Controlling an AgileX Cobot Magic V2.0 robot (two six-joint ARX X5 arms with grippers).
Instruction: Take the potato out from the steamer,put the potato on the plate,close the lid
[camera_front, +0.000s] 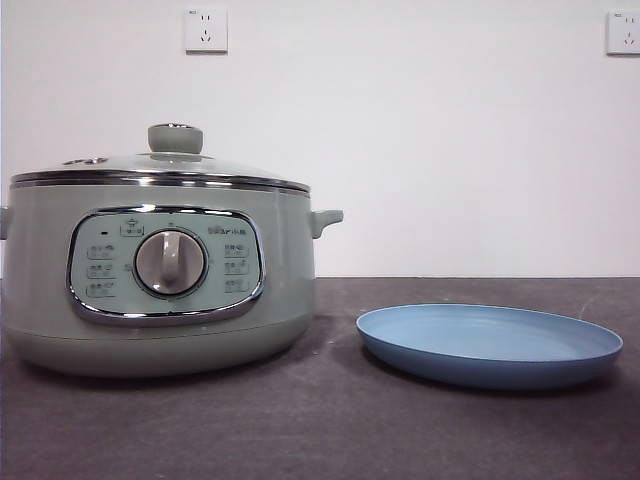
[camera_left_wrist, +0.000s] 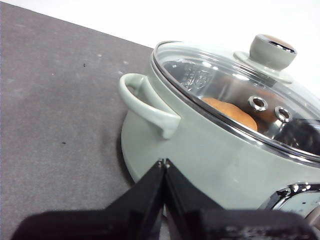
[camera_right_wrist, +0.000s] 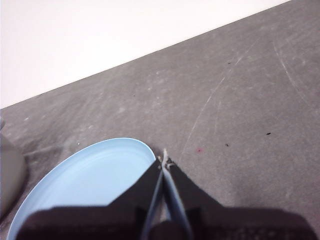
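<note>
Lid (camera_front: 160, 165) sat closed on steamer (camera_front: 150, 290); potato (camera_left_wrist: 230, 112) was visible inside through the glass; plate (camera_front: 490, 345) lay bare beside it. Left gripper (camera_left_wrist: 164, 167) and right gripper (camera_right_wrist: 164, 162) both had jaws pressed together, holding nothing. Lid removal would probably go best with jaws opened wide and centred on knob (camera_left_wrist: 272, 50), then lifted straight up.

Potato (camera_left_wrist: 231, 113) half-hidden behind steamer (camera_left_wrist: 210, 150) rim, under lid (camera_left_wrist: 225, 85).

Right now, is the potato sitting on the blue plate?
No, the plate has nothing on it, and the potato shows through the glass lid, inside the steamer.
</note>
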